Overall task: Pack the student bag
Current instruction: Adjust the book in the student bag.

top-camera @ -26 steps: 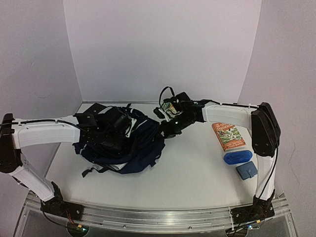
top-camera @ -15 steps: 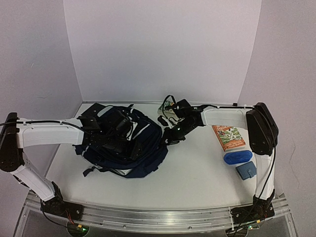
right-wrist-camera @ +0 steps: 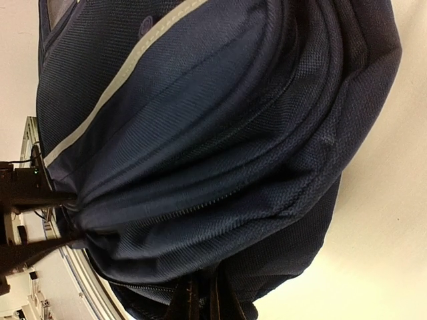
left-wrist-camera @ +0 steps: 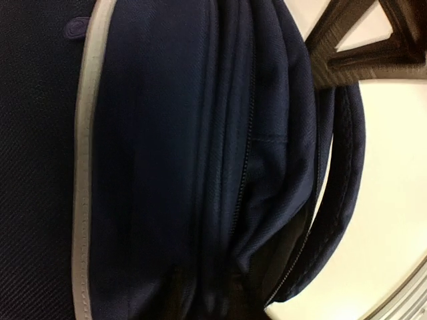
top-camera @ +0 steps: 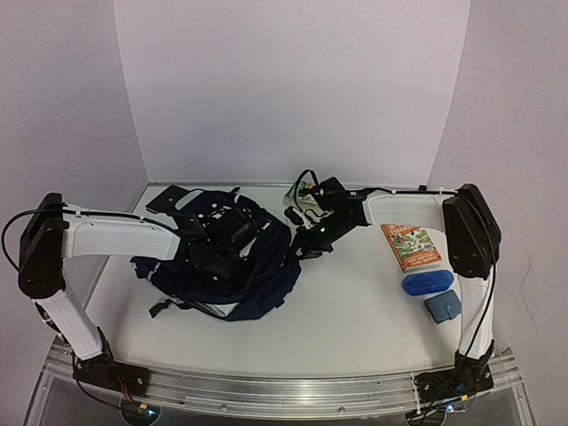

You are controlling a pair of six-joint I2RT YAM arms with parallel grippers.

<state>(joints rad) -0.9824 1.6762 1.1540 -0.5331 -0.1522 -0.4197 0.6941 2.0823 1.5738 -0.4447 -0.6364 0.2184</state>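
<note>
The navy blue fabric student bag with pale stripes lies slumped left of centre on the white tabletop. Our right hand is clenched on the fabric at its right edge, beside the zip. Our left hand sits over the bag's middle, and we cannot tell whether it grips. We judge the right should anchor firmly while the left takes the opposite lip and draws the mouth apart evenly.
</note>
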